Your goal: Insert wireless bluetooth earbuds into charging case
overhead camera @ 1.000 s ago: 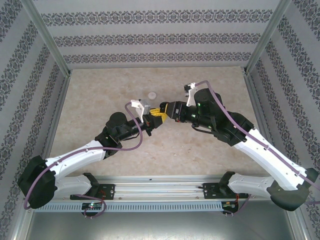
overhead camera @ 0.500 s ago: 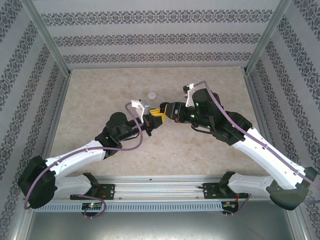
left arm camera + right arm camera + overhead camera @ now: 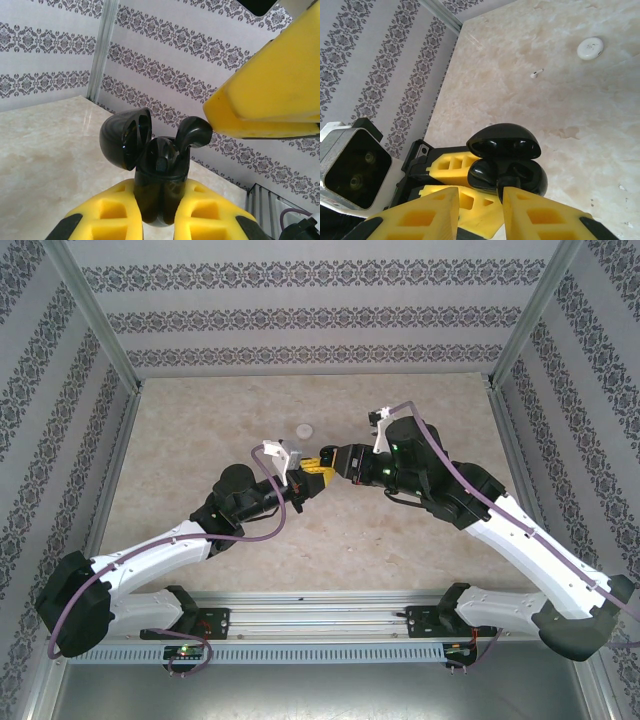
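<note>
Left wrist: earbud point(image 3: 193, 134) stem-down (tilted)

Glossy blk plastic case point(image 3: 159, 192); matt yellow pads point(image 3: 210, 212); smooth marble-look table point(image 3: 545, 110).

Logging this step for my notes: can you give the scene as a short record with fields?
left gripper: shut on case
lid: open
right gripper: part open, one finger against black earbud, at the case mouth, not yet seated
white earbud: loose on table
puck: white, on table, apart from white earbud
</note>
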Robot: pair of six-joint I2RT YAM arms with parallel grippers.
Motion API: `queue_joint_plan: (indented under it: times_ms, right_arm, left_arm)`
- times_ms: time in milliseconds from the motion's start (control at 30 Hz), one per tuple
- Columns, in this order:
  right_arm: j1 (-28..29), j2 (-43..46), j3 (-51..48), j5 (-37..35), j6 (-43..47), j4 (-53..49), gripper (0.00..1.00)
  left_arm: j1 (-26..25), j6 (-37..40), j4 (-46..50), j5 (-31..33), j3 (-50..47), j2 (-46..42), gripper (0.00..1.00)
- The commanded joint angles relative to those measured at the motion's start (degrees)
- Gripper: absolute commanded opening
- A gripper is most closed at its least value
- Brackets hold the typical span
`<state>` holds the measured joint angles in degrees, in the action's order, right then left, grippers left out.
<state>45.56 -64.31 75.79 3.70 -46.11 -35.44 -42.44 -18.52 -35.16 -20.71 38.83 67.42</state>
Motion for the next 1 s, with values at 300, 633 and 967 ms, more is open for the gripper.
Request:
queue_joint_plan:
  times_ms: [300,633,967]
  right_arm:
    - [-1.8,-1.3,-0.9,1.0,1.1,-0.6,0.29]
    - [-2.5,-2.1,-1.2,2.9,1.0,0.5,0.29]
    - [-8.1,1.3,0.1,4.4,3.2,-2.7,0.32]
  left_arm:
    - [-0.6,0.0,-2.0,-0.9,1.7,-0.3,0.0]
    - [-0.6,-0.1,-2.2,-1.4,1.9,0.1,0.0]
    - [-0.6,1.1,-0.7,-4.6,1.8,-0.1,0.0]
